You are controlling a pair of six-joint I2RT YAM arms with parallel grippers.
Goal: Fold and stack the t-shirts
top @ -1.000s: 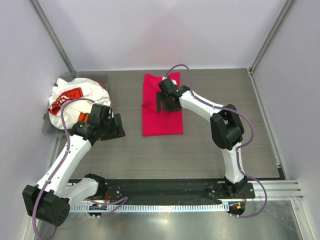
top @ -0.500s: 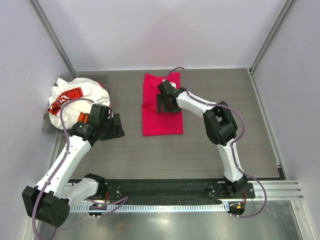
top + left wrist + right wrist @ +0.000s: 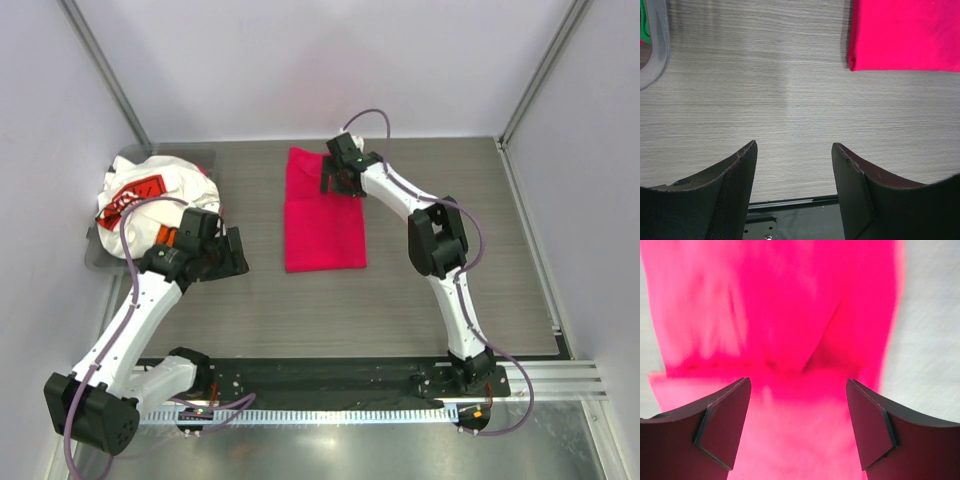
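Where the right hand (image 3: 340,180) hangs over the far end of the magenta shirt (image 3: 322,220), its jaws stand wide apart and hold nothing; the wrist view is blurred, with only cloth showing below the hand

- Left hand (image 3: 794,147): partly open, empty, over bare table (image 3: 300,310), between the bin (image 3: 657,55) and the magenta shirt, touching neither
- Magenta shirt: folded to a long rectangle, flat at the table's middle, near edge straight; a raised crease crosses the far end, under the right hand
- White shirt (image 3: 150,190), red-and-black print: crumpled, unfolded, heaped in the grey bin at the far left corner
- Orange shirt: not made out with certainty

Judged state of the task: one shirt part folded, none stacked

Risks
- A pinch that catches only the top layer at the crease would peel the fold open
- With the left hand well apart, nothing pins the near end; a pull could drag the whole shirt askew
- A lopsided grip would leave the next fold crooked
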